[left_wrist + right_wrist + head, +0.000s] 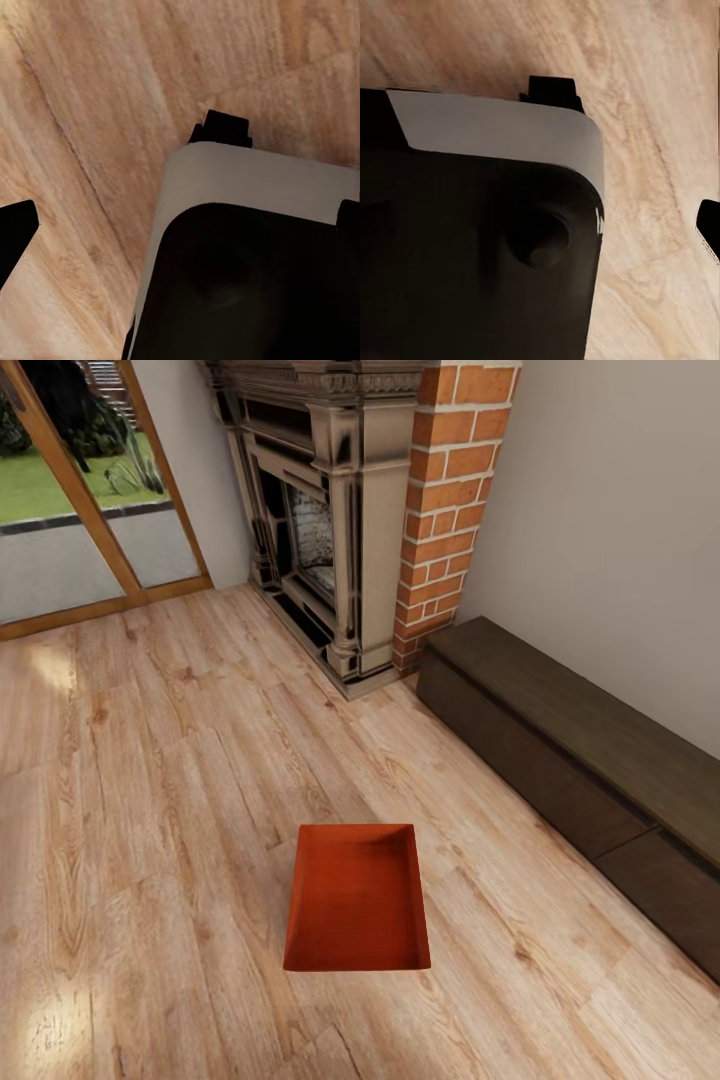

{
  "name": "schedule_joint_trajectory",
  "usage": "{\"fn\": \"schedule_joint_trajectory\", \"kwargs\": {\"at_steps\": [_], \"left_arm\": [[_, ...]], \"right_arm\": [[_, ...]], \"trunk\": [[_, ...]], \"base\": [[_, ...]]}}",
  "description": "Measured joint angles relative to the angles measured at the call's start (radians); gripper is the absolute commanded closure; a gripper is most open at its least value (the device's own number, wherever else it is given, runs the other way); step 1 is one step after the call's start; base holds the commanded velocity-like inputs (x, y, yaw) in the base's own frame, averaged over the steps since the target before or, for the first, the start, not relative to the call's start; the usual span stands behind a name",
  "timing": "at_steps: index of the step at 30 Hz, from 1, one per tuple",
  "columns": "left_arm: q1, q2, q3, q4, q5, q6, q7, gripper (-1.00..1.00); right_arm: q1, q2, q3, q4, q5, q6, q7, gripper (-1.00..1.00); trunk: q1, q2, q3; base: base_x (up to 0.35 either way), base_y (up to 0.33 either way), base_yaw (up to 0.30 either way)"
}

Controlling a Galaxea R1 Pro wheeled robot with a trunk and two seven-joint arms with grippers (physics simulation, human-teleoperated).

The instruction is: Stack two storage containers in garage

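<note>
One of the storage containers (357, 912), an orange-red open bin, sits on the light wood plank floor of the living room, low in the middle of the head view with its inside bare. My left gripper (181, 223) hangs over the planks and my own base, with a dark fingertip (15, 234) at each side edge of the left wrist view, so it is open and holds nothing. The right gripper (537, 196) is likewise spread over the base, one fingertip (709, 225) showing at the edge of its view.
A brick fireplace (352, 530) with a dark ornate surround stands ahead. A long low dark wooden bench (580, 770) runs along the right wall. Glass doors (70, 510) at the far left look onto a lawn. My white and black base (247, 262) is under both wrists.
</note>
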Motion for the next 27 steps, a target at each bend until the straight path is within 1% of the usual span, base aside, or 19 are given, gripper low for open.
{"fn": "schedule_joint_trajectory", "kwargs": {"at_steps": [1,3,4,8,9,10,11,13,15,17,18,19,21,22,25,27], "left_arm": [[-0.014,0.0,-0.001,-0.004,0.0,0.016,0.004,-1.0],[-0.024,0.001,0.0,-0.005,0.0,0.026,0.006,-1.0],[-0.041,0.001,-0.001,-0.004,-0.001,0.033,0.007,-1.0],[-0.102,0.001,-0.001,-0.006,0.0,0.045,0.008,-1.0],[-0.109,0.001,-0.001,-0.007,0.0,0.045,0.008,-1.0],[-0.121,0.001,-0.001,-0.006,0.0,0.047,0.009,-1.0],[-0.129,0.001,-0.001,-0.001,0.001,0.051,0.012,-1.0],[-0.136,0.001,0.0,0.003,0.002,0.06,0.019,-1.0],[-0.146,0.002,0.0,0.002,0.001,0.09,0.043,-1.0],[-0.164,0.006,0.001,0.0,0.0,0.124,0.062,-1.0],[-0.17,0.007,0.001,0.0,0.0,0.131,0.065,-1.0],[-0.181,0.01,0.001,0.0,0.0,0.14,0.069,-1.0],[-0.195,0.016,0.001,0.0,0.0,0.148,0.073,-1.0],[-0.198,0.018,0.001,0.0,0.0,0.15,0.073,-1.0],[-0.231,0.028,0.002,-0.001,0.0,0.155,0.075,-1.0],[-0.261,0.031,0.002,0.003,-0.001,0.156,0.076,-1.0]], "right_arm": [[-0.03,0.004,0.0,0.0,-0.017,0.0,-0.009,-1.0],[-0.046,0.005,0.0,0.001,-0.027,0.0,-0.015,-1.0],[-0.063,0.006,0.0,0.001,-0.033,-0.001,-0.021,-1.0],[-0.148,0.009,-0.001,0.002,-0.043,0.002,-0.037,-1.0],[-0.159,0.01,-0.001,0.002,-0.044,0.005,-0.038,-1.0],[-0.178,0.016,-0.001,0.002,-0.045,0.016,-0.04,-1.0],[-0.193,0.03,-0.001,0.003,-0.046,0.038,-0.047,-1.0],[-0.204,0.045,-0.001,0.002,-0.045,0.059,-0.055,-1.0],[-0.222,0.062,-0.001,0.001,-0.045,0.086,-0.065,-1.0],[-0.248,0.068,-0.001,0.001,-0.047,0.118,-0.061,-1.0],[-0.254,0.07,-0.001,0.001,-0.047,0.134,-0.061,-1.0],[-0.264,0.072,-0.001,0.001,-0.048,0.169,-0.062,-1.0],[-0.276,0.074,-0.001,-0.008,-0.047,0.203,-0.063,-1.0],[-0.281,0.074,-0.001,-0.012,-0.047,0.208,-0.064,-1.0],[-0.373,0.076,-0.001,-0.013,-0.058,0.213,-0.071,-1.0],[-0.425,0.078,-0.001,-0.008,-0.067,0.201,-0.084,-1.0]], "trunk": [[0.0,0.0,0.0],[0.0,0.0,0.0],[0.0,0.0,0.0],[0.0,0.0,0.0],[0.0,0.0,0.0],[0.0,0.0,0.0],[0.0,0.0,0.0],[0.0,0.0,0.0],[0.0,0.0,0.0],[0.0,0.0,0.0],[0.0,0.0,0.0],[0.0,0.0,0.0],[0.0,0.0,0.0],[0.0,0.0,0.0],[0.0,0.0,0.0],[0.0,0.0,0.0]], "base": [[0.0,0.0,0.0],[0.0,0.0,0.0],[0.0,0.0,0.0],[0.0,0.0,0.0],[0.0,0.0,0.0],[0.0,0.0,0.0],[0.0,0.0,0.0],[0.0,0.0,0.0],[0.0,0.0,0.0],[0.0,0.0,0.0],[0.0,0.0,0.0],[0.0,0.0,0.0],[0.0,0.0,0.0],[0.0,0.0,0.0],[0.0,0.0,0.0],[0.0,0.0,0.0]]}}
